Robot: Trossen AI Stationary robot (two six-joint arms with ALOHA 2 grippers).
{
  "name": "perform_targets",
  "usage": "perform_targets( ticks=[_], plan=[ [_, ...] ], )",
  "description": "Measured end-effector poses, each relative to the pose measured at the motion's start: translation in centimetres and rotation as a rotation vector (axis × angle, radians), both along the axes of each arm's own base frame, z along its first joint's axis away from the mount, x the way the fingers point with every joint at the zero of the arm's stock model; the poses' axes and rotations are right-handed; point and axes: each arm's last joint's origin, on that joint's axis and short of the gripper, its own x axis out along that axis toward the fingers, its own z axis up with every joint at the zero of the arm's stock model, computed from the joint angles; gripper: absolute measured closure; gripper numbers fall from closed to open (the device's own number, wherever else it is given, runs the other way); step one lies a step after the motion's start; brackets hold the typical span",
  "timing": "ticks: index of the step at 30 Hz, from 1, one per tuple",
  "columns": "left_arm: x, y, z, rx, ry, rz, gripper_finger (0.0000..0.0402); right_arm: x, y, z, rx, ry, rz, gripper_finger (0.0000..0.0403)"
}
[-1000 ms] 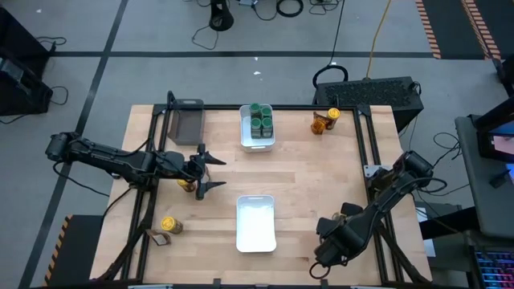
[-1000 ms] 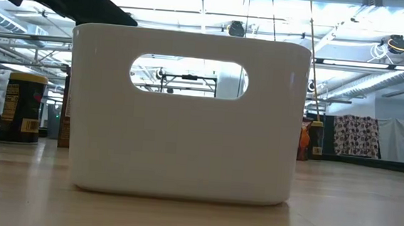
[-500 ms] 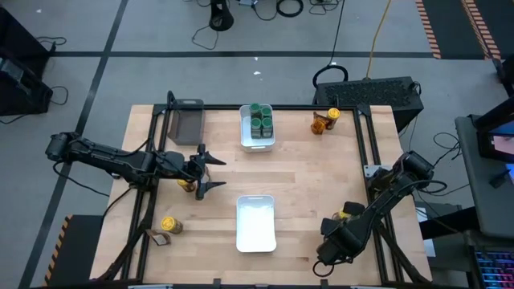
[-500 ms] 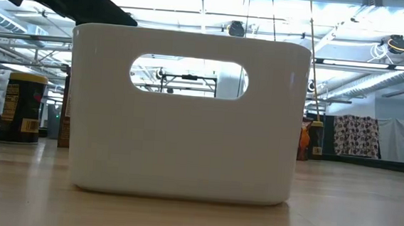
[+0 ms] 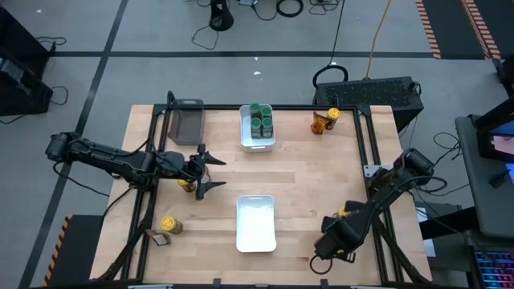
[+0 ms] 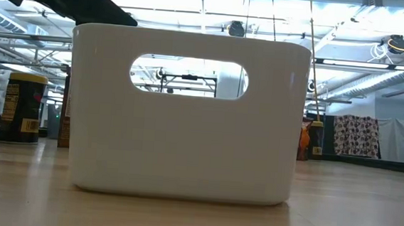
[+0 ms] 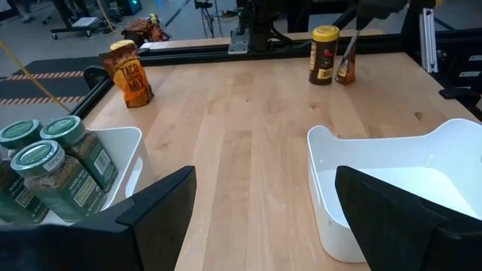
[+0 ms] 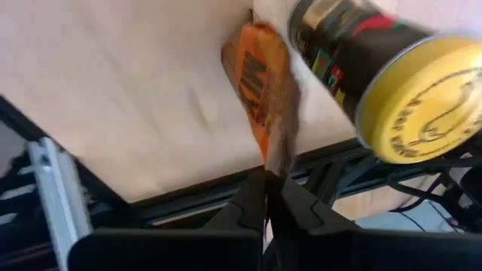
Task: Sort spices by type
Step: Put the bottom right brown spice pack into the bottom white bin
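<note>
Spices sit scattered: green-lidded jars (image 5: 259,120) fill the far white bin (image 5: 245,138), and a yellow-lidded jar (image 5: 168,222) stands near the table's (image 5: 305,177) near-left corner. At the near right, the right gripper (image 8: 269,197) has its jaws pinched tight on the edge of an orange packet (image 8: 265,94), beside another yellow-lidded jar (image 8: 376,83). The left gripper (image 5: 212,171) hovers left of centre, jaws wide, holding nothing.

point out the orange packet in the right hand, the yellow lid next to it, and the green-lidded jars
orange packet (image 8: 260,90), right wrist view, printed face
yellow lid (image 8: 425,105), right wrist view, top centre
green-lidded jars (image 7: 41,158), left wrist view, front lid
</note>
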Motion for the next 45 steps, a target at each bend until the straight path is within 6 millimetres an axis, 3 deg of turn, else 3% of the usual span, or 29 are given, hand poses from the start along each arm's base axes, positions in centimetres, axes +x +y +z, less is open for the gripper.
perform_targets(
  ticks=[10,23,27,32,34,40,45],
  plan=[
    [0.0,0.0,0.0,0.0,0.0,0.0,0.0079,2.2,-1.4,4.5,0.016,-0.094,-0.046,0.0403],
    [0.0,0.0,0.0,0.008,0.003,-0.002,0.0079,2.2,-1.4,5.0,0.007,-0.109,-0.097,0.0389],
    [0.0,0.0,0.0,0.008,0.003,-0.002,0.0079,1.9,-0.7,5.0,-0.001,-0.148,-0.025,0.036],
    [0.0,0.0,0.0,0.008,0.003,-0.002,0.0079,0.5,1.3,4.9,0.023,-0.243,0.293,0.0301],
    [0.0,0.0,0.0,0.008,0.003,-0.002,0.0079,-0.1,1.8,4.9,0.003,-0.246,0.343,0.0277],
    [0.0,0.0,0.0,0.008,0.004,-0.002,0.0079,-0.9,2.3,4.8,-0.056,-0.246,0.266,0.0217],
    [0.0,0.0,0.0,0.008,0.006,-0.002,0.0079,-0.9,2.8,3.8,-0.044,-0.272,0.194,0.0198]
  ],
)
